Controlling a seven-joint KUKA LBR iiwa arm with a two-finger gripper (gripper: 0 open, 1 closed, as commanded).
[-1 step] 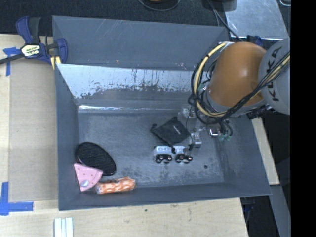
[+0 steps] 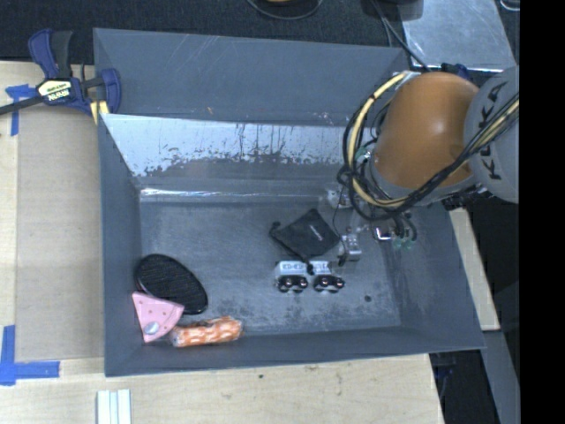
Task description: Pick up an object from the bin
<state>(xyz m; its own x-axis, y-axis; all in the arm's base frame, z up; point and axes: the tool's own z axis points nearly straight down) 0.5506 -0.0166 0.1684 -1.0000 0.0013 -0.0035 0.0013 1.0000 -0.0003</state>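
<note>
**Item: bin pick, single arm, gripper low at the right of the floor**

**Hazards.**
- Two candidates lie close together beside the gripper (image 2: 350, 247). The black flat pouch (image 2: 305, 232) is at its 10 o'clock, apparently touching or very nearly so. The black-and-white wheeled toy (image 2: 309, 278) is at its 8 o'clock, just beside it. A closing move here may catch neither, or only nudge one into the other.
- The pouch looks thin and lies flat on the bin (image 2: 229, 246) floor. It would probably slide or fold instead of lifting.
- The toy, if it rolls, may scoot away under a side push.
- The right wall is near at 3 o'clock. The cables (image 2: 357, 148) looped round the wrist could brush it during a lift.

**Arm pose.** The arm enters from 3 o'clock. Its orange cover (image 2: 424, 131) bulks over the bin's right side at about 2 o'clock. The wrist points down and slightly toward 9 o'clock, with the tool at or close to the floor.

**End effector.** Whether it is spread or clamped cannot be told, and no hold on anything can be made out.

**Other contents.** These lie well apart from the gripper, in a small cluster at 8 o'clock of the floor:
- a black oval pad (image 2: 169, 283)
- a pink wedge (image 2: 154, 316) touching the pad
- an orange piece (image 2: 207, 332) beside the wedge, against the front wall
</note>
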